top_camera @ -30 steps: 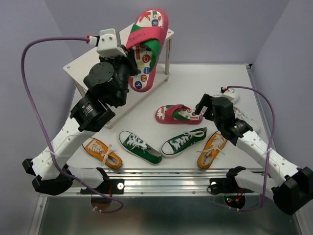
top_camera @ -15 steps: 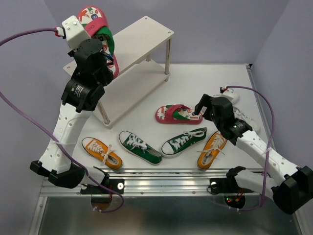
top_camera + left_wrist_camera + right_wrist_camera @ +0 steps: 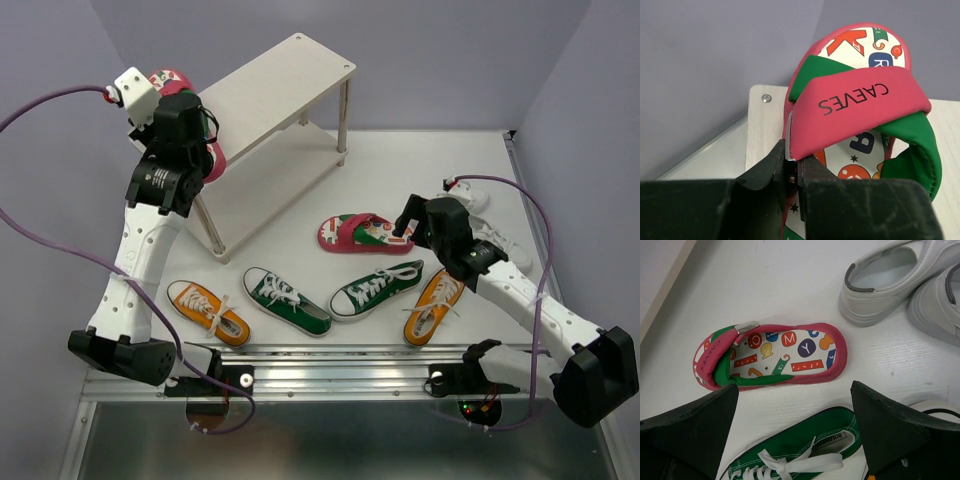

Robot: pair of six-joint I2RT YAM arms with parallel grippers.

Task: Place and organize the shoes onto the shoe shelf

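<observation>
My left gripper [image 3: 192, 128] is shut on the pink strap of a pink-red flip-flop [image 3: 168, 80] and holds it over the left end of the cream-white shoe shelf [image 3: 290, 70]. In the left wrist view the jaws [image 3: 792, 167] pinch the strap edge of that flip-flop [image 3: 860, 95] above a corner of the shelf board [image 3: 757, 130]. My right gripper [image 3: 404, 226] is open and empty, hovering [image 3: 795, 390] between the second flip-flop [image 3: 775, 357] and a green sneaker [image 3: 805, 450]. That second flip-flop [image 3: 365, 233] lies on the table.
Two green sneakers [image 3: 287, 300] [image 3: 377, 288] and two orange sneakers [image 3: 208, 313] [image 3: 433, 305] lie along the near edge. Two white sneakers [image 3: 890, 280] [image 3: 940, 305] sit beyond the right gripper. The shelf's lower board [image 3: 270, 170] holds nothing.
My left arm has swung the held flip-flop from above the shelf's middle to its far left end and lowered it. The right arm has barely moved.
</observation>
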